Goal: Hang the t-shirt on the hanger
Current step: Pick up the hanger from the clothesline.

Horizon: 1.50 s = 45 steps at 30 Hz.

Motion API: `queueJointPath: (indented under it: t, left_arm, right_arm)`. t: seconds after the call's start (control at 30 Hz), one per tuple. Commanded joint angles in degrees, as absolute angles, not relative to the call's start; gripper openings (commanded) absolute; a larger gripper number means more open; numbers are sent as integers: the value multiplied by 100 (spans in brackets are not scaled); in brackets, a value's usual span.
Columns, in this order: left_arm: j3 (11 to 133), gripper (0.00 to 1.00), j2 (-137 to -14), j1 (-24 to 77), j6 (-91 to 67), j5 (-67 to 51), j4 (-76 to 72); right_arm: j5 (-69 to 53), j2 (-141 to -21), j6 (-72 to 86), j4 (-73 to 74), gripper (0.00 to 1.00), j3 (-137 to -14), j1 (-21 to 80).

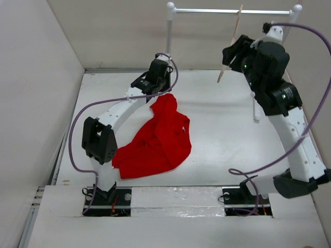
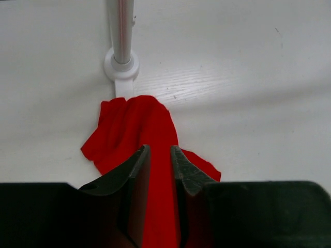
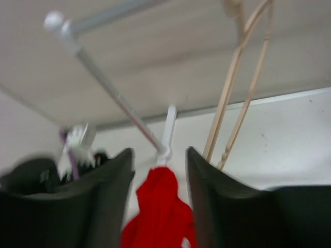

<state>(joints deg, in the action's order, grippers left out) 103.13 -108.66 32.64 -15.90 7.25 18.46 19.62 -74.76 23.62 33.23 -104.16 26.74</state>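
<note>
The bright red soft cloth t-shirt (image 1: 155, 139) lies crumpled at centre-left of the top view, its upper end gathered into a narrow bunch. The left gripper (image 2: 159, 170) has its jaws slightly apart above the shirt, holding nothing. Being light and limp, the shirt will likely sag, so the collar or a shoulder seam looks the best hold. The thin beige wooden hanger (image 1: 235, 30) hangs on the metal bar (image 1: 227, 10) at upper right. The right gripper (image 3: 160, 175) is beside it, jaws apart and empty.

- Flat white desk (image 1: 222, 134) with a faint wood grain, evenly lit, only soft shadows on it.
- Plain off-white wall panels (image 1: 31, 77) box it in on the left and at the back.
- White-posted rack with a thin metal bar (image 1: 232, 11) stands along the far edge, and its round white foot (image 2: 122, 64) sits right on the desk.
</note>
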Motion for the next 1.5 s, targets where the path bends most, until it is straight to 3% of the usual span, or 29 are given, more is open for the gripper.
queueJointPath:
  t: [0.0,0.07,0.1,0.23,0.37,0.47,0.73,0.83,1.17,1.27,1.47]
  left_arm:
    - [9592,17,-9618,3252,-1529,721,1688]
    - [9423,15,-9414,3252,-1555,651,1801]
    - [9213,13,-9248,3252,-1608,589,1854]
    - [8702,7,-8887,3313,-1731,238,1872]
    - [8245,7,-8649,3462,-1784,193,1802]
    - [7963,7,-8509,3463,-1872,97,1723]
    - [7787,8,-8437,3463,-1890,141,1705]
    - [7743,8,-8438,3463,-1916,106,1688]
    - [7761,8,-8560,3463,-1960,62,1644]
    - [7761,8,-8604,3463,-1986,35,1600]
    - [7954,11,-8762,3516,-2048,-211,1503]
  right_arm:
    - [2820,-8392,1689,3849,65,-11465,2268]
    - [2996,-8822,1591,3989,78,-11960,2006]
    - [3006,-9242,1547,4156,79,-12458,1917]
    - [2927,-10209,1477,4578,80,-13557,1609]
    - [2505,-11011,1406,4965,80,-14560,1459]
    - [2443,-11171,1389,4957,79,-14503,1406]
    - [2092,-10767,1547,4491,52,-13474,1055]
    - [2065,-10749,1538,4544,36,-13395,1055]
    - [2013,-10486,1310,4237,7,-13219,1055]
    - [1960,-10415,1222,4166,0,-13227,1002]
    - [1522,-10152,871,3762,0,-13061,888]
